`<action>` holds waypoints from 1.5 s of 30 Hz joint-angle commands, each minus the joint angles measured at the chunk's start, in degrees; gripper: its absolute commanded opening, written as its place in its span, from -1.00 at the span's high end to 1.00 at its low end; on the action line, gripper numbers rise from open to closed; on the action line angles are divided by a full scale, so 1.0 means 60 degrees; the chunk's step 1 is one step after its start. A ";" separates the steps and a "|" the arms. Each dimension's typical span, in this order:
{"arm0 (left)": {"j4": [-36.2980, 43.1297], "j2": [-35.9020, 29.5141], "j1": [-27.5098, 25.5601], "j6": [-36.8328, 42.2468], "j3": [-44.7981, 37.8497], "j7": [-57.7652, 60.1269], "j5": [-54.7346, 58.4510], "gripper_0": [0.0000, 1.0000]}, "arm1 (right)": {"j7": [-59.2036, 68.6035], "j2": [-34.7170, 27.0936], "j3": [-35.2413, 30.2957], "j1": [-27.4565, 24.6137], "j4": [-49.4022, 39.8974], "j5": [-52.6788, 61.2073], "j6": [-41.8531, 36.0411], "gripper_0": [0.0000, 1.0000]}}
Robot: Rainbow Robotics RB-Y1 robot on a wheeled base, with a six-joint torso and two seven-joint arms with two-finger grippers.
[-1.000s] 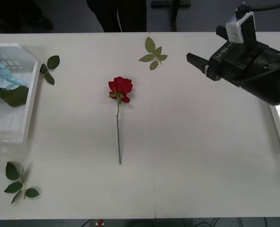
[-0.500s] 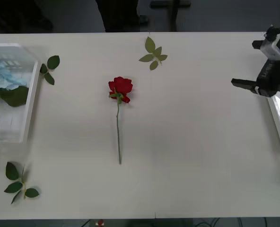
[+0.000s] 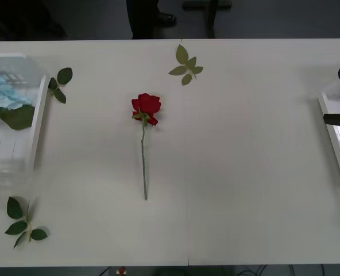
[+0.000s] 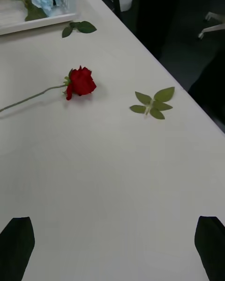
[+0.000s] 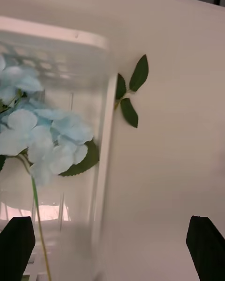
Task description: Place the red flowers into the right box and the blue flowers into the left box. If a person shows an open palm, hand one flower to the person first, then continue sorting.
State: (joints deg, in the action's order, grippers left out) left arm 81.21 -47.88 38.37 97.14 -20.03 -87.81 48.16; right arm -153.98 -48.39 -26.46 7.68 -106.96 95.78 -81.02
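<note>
White table [image 3: 244, 190] carries a red rose [image 3: 146, 107] mid-surface, loose leaf sprigs [image 3: 185, 64] around, boxes at both edges: left box [image 3: 37, 123], right box [image 3: 332, 129].

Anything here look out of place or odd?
Three loose leaf sprigs lie on the table with no blooms: one near the far edge, one beside the left box, one at the near left. One red rose lies unsorted mid-table.

Loose leaf sprigs [image 3: 185, 64] [image 3: 59, 84] [image 3: 23, 222] (no blooms) scattered on the white table [image 3: 244, 190]
</note>
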 commanded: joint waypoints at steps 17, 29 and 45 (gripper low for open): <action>0.0308 0.5871 0.1120 -0.3417 0.2503 0.1949 -0.5288 -1.00 | -0.0170 -0.0299 -0.0044 0.1093 0.2475 0.0780 -0.2112 -1.00; 0.0279 0.7145 0.0490 -0.3490 0.4276 0.2139 -0.5420 -1.00 | -0.0170 -0.0284 0.0088 0.1093 0.2475 0.0795 -0.2053 -1.00; -0.0410 0.6969 -0.0447 -0.4091 0.4481 0.1597 -0.5625 -1.00 | -0.0170 -0.0284 0.0103 0.1093 0.2490 0.0751 -0.2053 -1.00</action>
State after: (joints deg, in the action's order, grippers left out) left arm 80.29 -5.05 34.70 74.25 7.36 -76.00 15.35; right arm -153.98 -48.40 -25.15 13.61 -91.42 99.82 -93.67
